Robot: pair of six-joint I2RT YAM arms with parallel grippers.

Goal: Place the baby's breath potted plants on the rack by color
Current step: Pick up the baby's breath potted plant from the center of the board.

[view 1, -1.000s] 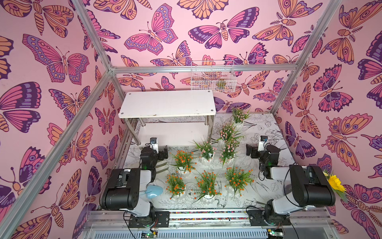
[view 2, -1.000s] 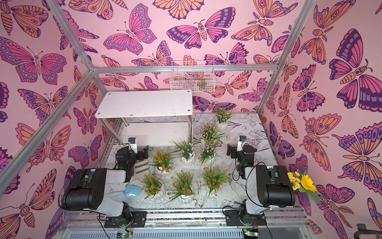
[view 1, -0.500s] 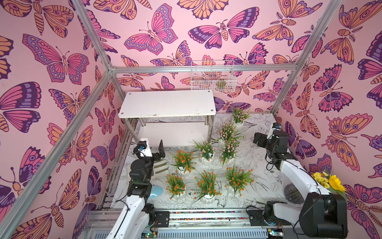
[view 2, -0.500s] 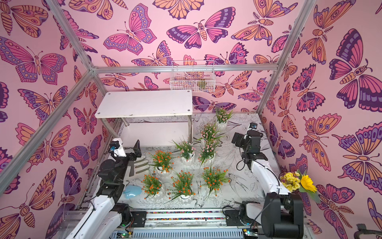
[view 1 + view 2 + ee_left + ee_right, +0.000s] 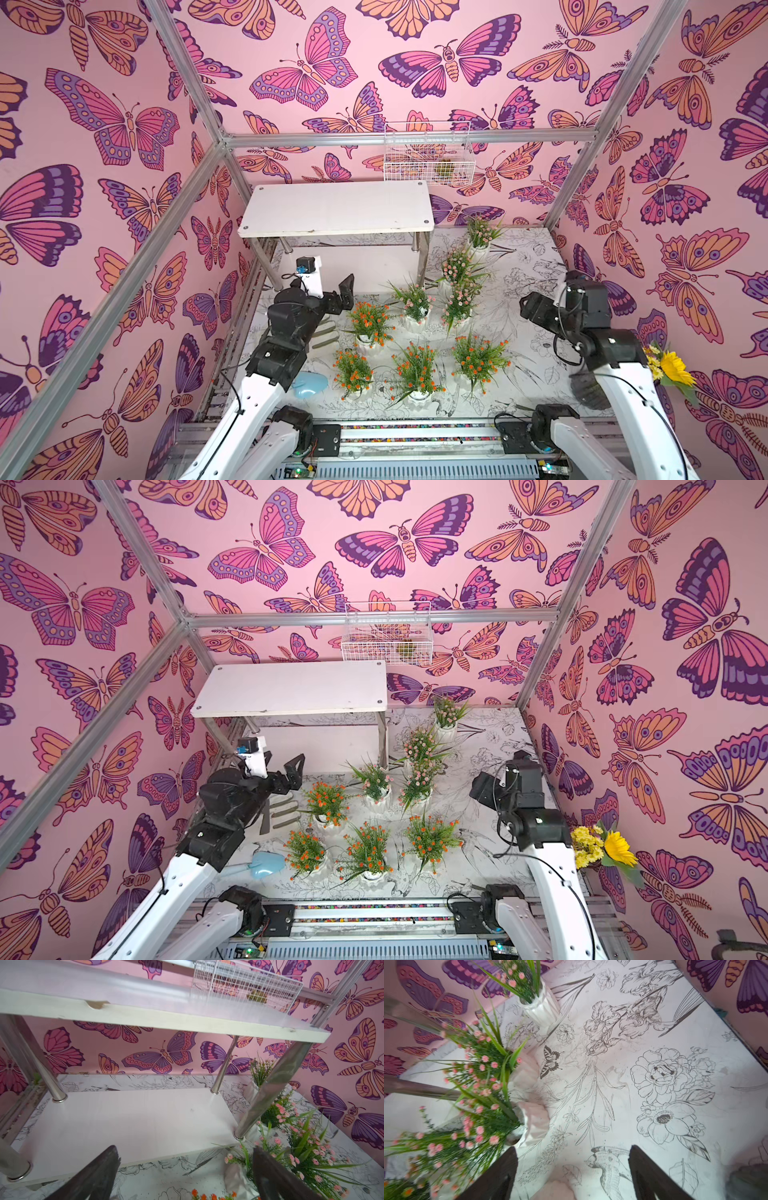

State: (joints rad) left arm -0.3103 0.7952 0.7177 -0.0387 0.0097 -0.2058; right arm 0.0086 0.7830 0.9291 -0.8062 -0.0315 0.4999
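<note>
The flower-printed tabletop [image 5: 528,270] carries the two-tier rack [image 5: 336,208] at its back; eight baby's breath potted plants [image 5: 370,322] stand on the tabletop, off the rack — four orange ones [image 5: 415,368] nearest the arms, four pink ones [image 5: 459,266] beside the rack's right end; the left tool [image 5: 185,1155] is spread, facing the lower tier; the right tool [image 5: 573,1150] — spread too — points at the tabletop.

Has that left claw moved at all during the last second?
Yes. In a top view the left gripper has swung up and forward toward the rack. It is now closer to the rack's front edge than it was a second ago.
</note>
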